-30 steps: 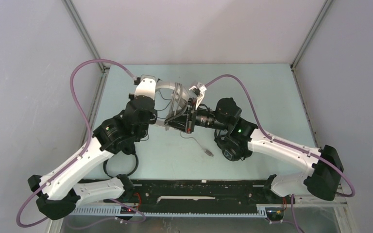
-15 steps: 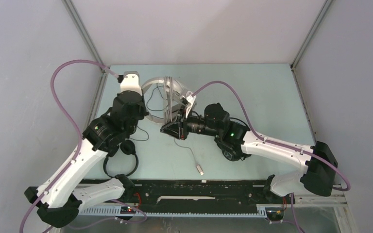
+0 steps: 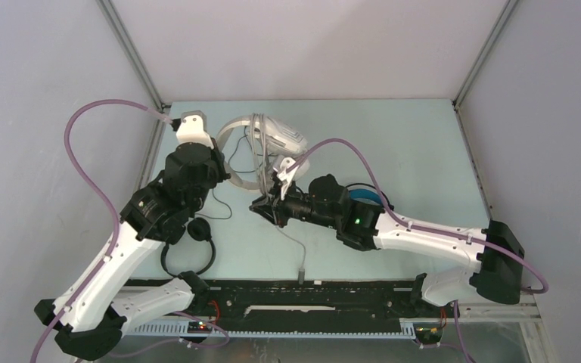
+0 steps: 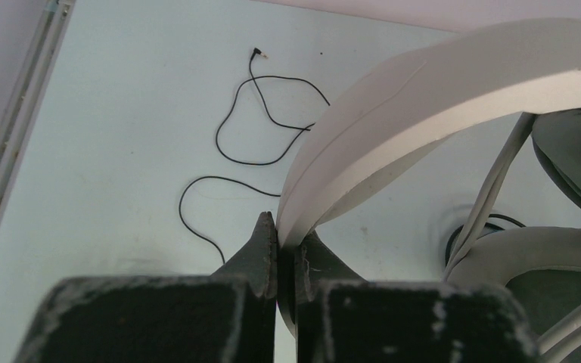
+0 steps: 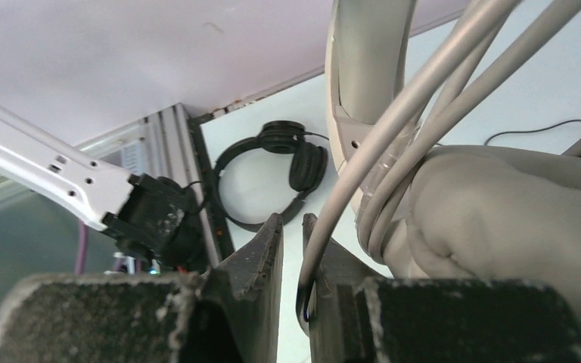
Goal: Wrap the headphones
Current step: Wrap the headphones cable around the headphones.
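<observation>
My left gripper is shut on the white headband of the large white-grey headphones, which stand lifted near the table's back middle. Their grey cable is looped several times round the band and ear cushion. One strand runs between the fingers of my right gripper, lying against the right finger with a gap to the left one. The jaws are slightly open. The cable's tail hangs down to its plug near the front edge.
The small slim black headphones lie at the front left under my left arm, and their thin black cable trails over the table. The bulky black pair with blue accents lies partly hidden beneath my right arm.
My right gripper moved lower. The white-grey headphones tilted so that the ear cup now shows. The plug slid to the front edge. My right jaws parted a little.
</observation>
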`<action>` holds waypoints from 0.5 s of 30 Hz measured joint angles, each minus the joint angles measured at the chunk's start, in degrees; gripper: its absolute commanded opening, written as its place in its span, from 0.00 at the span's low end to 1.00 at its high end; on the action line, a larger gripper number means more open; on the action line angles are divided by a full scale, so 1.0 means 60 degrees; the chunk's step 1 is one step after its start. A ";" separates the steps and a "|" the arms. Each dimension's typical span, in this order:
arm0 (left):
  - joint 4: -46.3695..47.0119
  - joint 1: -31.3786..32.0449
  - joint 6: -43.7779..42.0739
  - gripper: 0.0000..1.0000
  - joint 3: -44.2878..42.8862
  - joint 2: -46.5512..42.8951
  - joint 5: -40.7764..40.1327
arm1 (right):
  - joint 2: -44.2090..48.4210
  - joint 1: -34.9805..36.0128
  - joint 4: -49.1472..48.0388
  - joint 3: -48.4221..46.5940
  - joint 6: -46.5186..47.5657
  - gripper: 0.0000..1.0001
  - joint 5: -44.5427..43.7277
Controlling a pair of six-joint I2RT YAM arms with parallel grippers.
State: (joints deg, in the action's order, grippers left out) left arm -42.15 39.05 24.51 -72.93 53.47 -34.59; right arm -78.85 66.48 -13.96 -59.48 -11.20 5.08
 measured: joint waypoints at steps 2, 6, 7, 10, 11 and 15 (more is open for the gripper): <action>-0.0004 -0.0004 0.0095 0.00 -0.0004 0.0000 0.0109 | 0.0091 0.0113 -0.0452 0.0404 0.0470 0.20 -0.0291; -0.0149 -0.0015 0.0255 0.00 -0.0149 -0.0004 0.0302 | 0.0178 0.0331 -0.1293 0.1268 0.1282 0.21 -0.0856; -0.0153 -0.0015 0.0266 0.00 -0.0193 -0.0004 0.0328 | 0.0178 0.0368 -0.1479 0.1443 0.1468 0.21 -0.0936; -0.0142 -0.0011 0.0342 0.00 -0.0342 -0.0047 0.0397 | 0.0178 0.0430 -0.2000 0.1847 0.1872 0.22 -0.1133; -0.0146 -0.0011 0.0353 0.00 -0.0368 -0.0066 0.0401 | 0.0178 0.0433 -0.2116 0.1938 0.1971 0.22 -0.1173; -0.0168 -0.0015 0.0401 0.00 -0.0550 -0.0113 0.0412 | 0.0138 0.0444 -0.2616 0.2186 0.2211 0.29 -0.1366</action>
State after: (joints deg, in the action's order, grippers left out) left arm -43.16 38.96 26.92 -76.23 52.80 -32.12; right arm -78.02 69.14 -29.65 -46.37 2.07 -3.11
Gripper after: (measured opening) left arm 0.047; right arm 0.236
